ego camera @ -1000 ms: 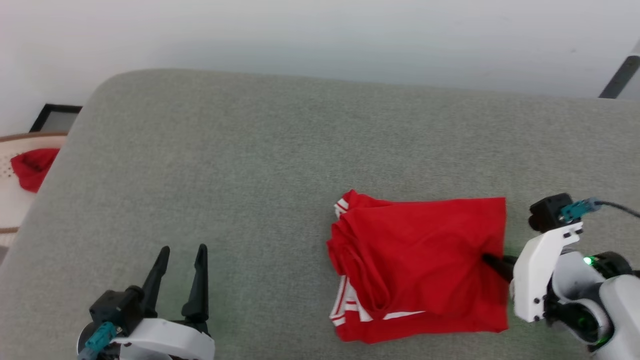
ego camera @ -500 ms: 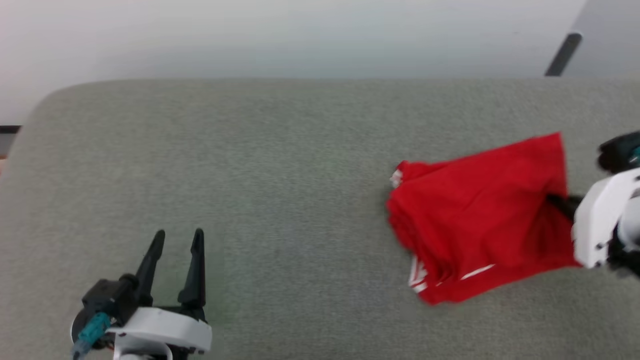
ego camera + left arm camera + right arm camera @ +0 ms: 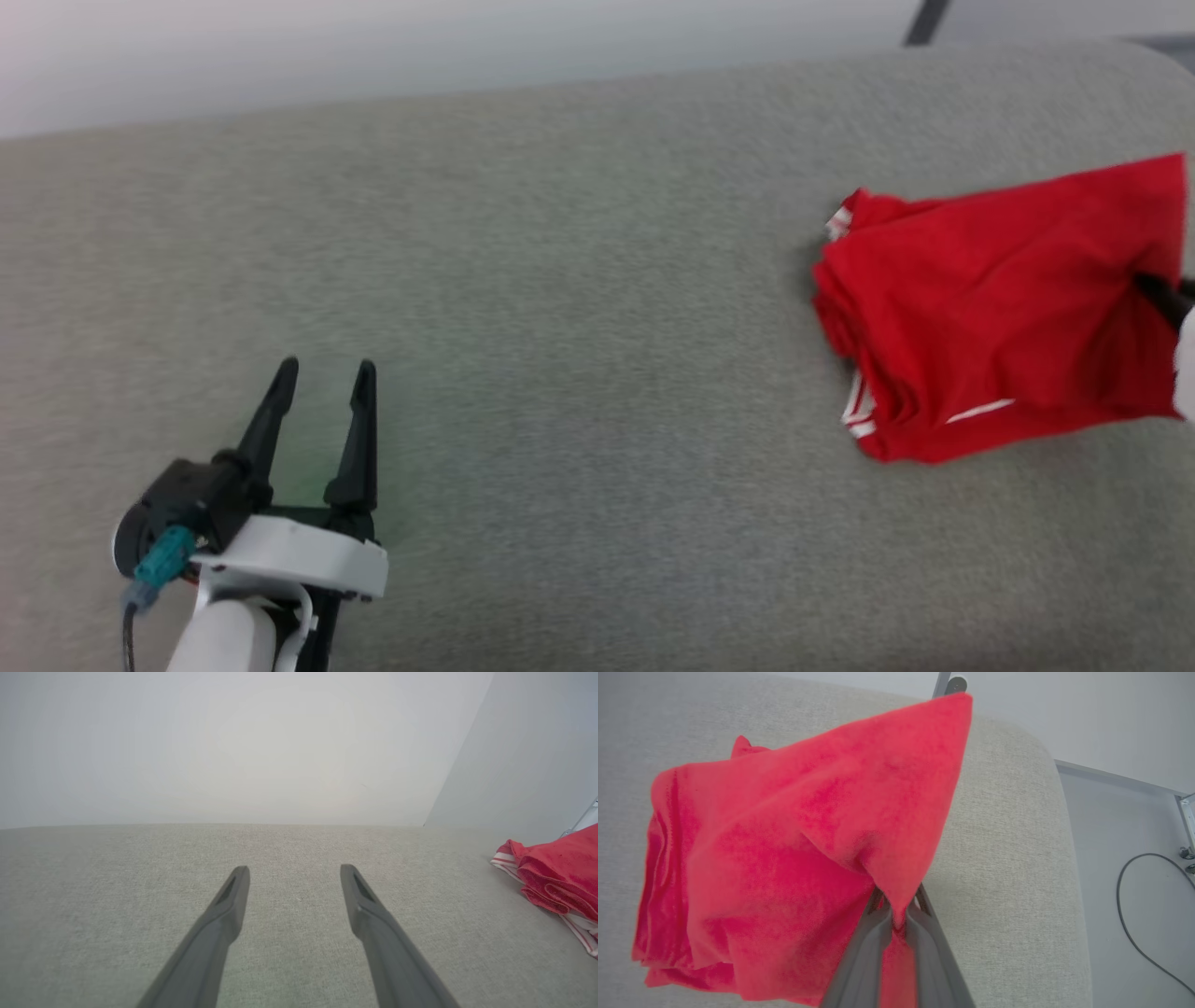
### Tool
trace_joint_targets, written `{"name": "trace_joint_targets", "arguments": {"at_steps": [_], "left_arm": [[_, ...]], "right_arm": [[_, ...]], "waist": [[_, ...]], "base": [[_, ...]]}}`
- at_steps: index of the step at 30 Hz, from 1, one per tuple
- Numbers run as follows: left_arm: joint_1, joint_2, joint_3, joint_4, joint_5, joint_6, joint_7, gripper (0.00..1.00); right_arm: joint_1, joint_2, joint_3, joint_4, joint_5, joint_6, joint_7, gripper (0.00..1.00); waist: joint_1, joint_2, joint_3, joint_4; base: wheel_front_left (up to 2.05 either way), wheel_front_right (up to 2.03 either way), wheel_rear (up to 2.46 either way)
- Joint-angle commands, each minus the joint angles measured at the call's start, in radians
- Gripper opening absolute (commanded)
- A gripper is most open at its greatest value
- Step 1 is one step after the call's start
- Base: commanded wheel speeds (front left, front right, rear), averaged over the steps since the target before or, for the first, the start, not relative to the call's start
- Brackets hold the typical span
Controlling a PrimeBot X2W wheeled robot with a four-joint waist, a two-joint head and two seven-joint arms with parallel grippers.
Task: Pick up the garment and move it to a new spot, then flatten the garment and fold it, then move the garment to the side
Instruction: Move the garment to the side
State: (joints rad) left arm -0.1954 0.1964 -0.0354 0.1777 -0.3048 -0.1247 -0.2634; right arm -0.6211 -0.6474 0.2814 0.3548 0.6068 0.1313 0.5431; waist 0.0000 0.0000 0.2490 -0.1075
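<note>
Okay, head view: the folded garment (image 3: 999, 308) lies far right on the grey cushion (image 3: 560, 280), pinched at its edge, I'd say for the sideways move. Left wrist: left gripper (image 3: 294, 871) hovers low and level, jaws apart (nothing between them). Right wrist: right gripper (image 3: 896, 912) is clamped on the red cloth, one corner raised.

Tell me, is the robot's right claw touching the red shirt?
Touching. In the right wrist view, the right gripper has both dark fingers pinched shut on an edge of the garment, with red cloth squeezed between them.
</note>
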Motion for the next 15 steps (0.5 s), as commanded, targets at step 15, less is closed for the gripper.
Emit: {"name": "trace_joint_targets", "arguments": {"at_steps": [15], "left_arm": [[-0.110,0.077,-0.048,-0.027,0.019,-0.006,0.036,1.00]], "right_arm": [[-0.175,-0.054,0.106,0.251,-0.014,-0.001,-0.255,0.00]], "waist": [[0.0000,0.0000,0.173,-0.195]], "base": [[0.00,0.00,0.00]]}}
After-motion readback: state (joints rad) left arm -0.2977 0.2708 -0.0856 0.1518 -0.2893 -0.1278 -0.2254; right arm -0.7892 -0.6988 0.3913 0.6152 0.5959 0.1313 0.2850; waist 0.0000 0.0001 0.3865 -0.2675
